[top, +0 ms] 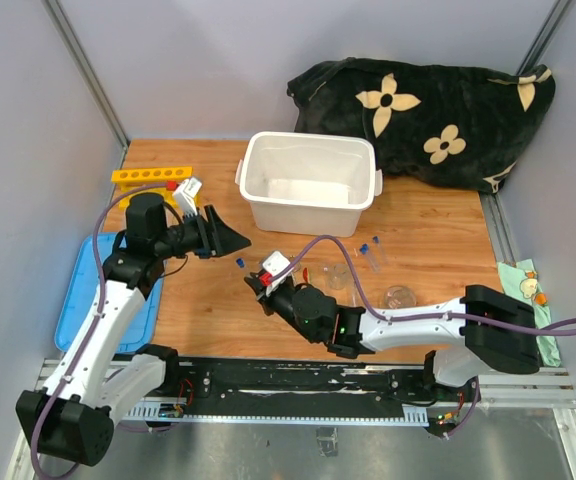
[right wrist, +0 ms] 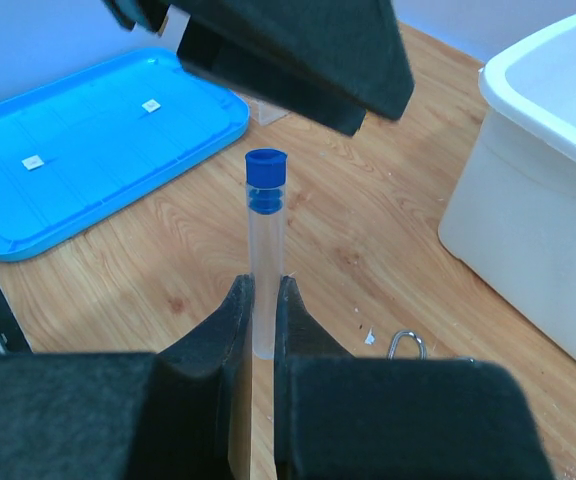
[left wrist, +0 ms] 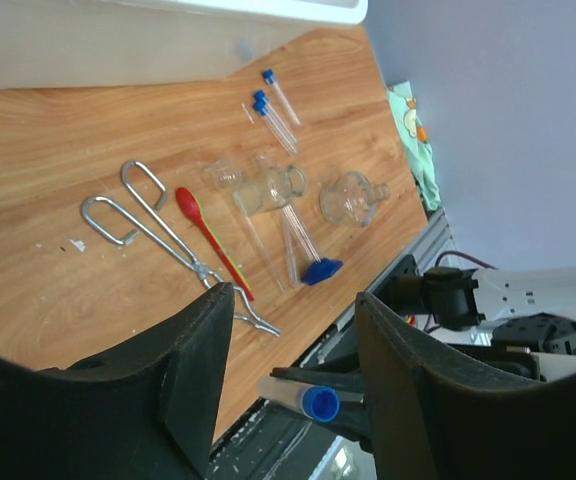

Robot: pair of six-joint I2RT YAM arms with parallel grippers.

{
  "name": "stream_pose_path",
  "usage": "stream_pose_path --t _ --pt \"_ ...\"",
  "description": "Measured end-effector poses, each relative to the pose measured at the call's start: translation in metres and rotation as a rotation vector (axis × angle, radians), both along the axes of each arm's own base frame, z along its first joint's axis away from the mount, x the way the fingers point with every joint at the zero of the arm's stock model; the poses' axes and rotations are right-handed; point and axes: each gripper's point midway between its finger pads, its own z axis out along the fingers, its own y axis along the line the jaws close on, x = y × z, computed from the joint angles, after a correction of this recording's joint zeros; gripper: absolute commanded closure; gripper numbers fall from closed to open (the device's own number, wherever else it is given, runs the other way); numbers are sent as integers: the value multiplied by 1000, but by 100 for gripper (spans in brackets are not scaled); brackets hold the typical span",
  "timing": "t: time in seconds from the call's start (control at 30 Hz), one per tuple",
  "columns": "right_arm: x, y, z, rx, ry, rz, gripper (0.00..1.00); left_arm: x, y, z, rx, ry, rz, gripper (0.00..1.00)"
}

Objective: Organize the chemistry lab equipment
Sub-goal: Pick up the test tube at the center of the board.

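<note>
The right pincer [right wrist: 264, 300] is closed almost fully on the lower shaft of a blue-capped tube [right wrist: 265, 225]. The tube sticks out past its fingertips, cap foremost, clear of the desk [right wrist: 368, 250]. The left pincer [left wrist: 296, 300] stands about half open just beyond the cap, holding nothing. The tube looks light, stiff and smooth, probably slippery and easily cracked. A gentle pinch on the bare shaft between the cap and the right pincer's tips seems safest.
</note>
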Motion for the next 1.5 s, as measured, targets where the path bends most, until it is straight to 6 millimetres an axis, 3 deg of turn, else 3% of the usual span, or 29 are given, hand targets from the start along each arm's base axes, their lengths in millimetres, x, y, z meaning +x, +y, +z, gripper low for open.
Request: stream_pose_path --t 0.5,0.97,1.5 --pt "13 -3 2 -1 -4 -21 99 -36 7 -10 68 -42 -24 47" --pt "10 0 1 8 12 -1 99 -29 16 -10 120 -96 38 49" --pt "13 6 -3 -11 21 1 99 -25 8 -26 158 -49 21 51"
